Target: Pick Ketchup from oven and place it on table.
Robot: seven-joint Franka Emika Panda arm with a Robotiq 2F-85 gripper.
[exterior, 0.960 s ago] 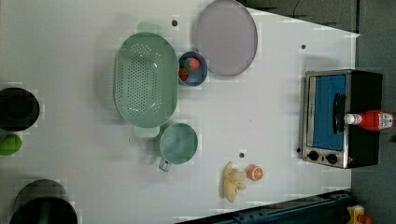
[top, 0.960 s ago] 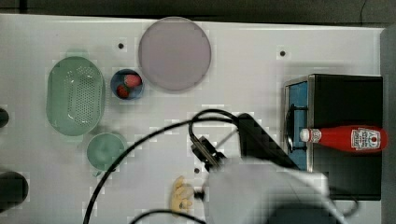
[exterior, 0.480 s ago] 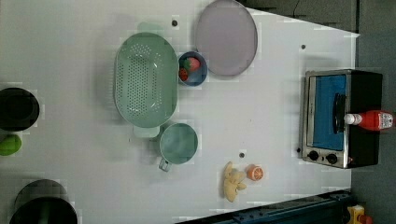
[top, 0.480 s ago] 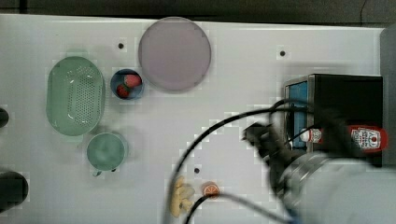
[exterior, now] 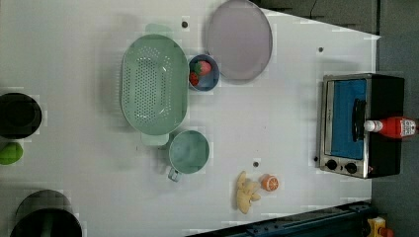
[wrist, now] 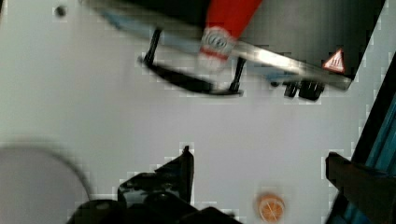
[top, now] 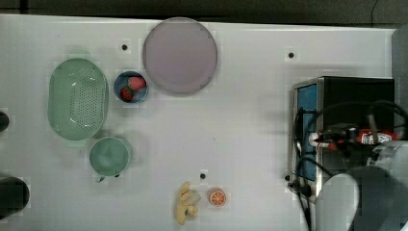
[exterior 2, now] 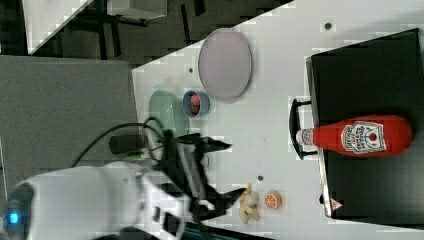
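The Ketchup (exterior 2: 360,136), a red bottle with a white cap, lies on its side on top of the black oven (exterior 2: 370,75), its cap jutting over the door handle. In the top view my arm hangs over the oven (top: 358,89) and covers part of the Ketchup (top: 380,138). My gripper (exterior 2: 227,170) is open and holds nothing. In the wrist view the gripper (wrist: 266,172) is above the white table (wrist: 116,107), short of the oven (wrist: 303,28) front, with the Ketchup (wrist: 229,18) cap ahead.
On the table (top: 240,134) are a lilac plate (top: 180,55), a green colander (top: 77,103), a blue bowl of strawberries (top: 131,87), a green mug (top: 109,156), a piece of ginger and an orange half (top: 217,197). Black cables loop over the oven front.
In the top view my arm has swung to the right, from the table's middle front to over the oven, and now covers part of the bottle. The fingers stay open.
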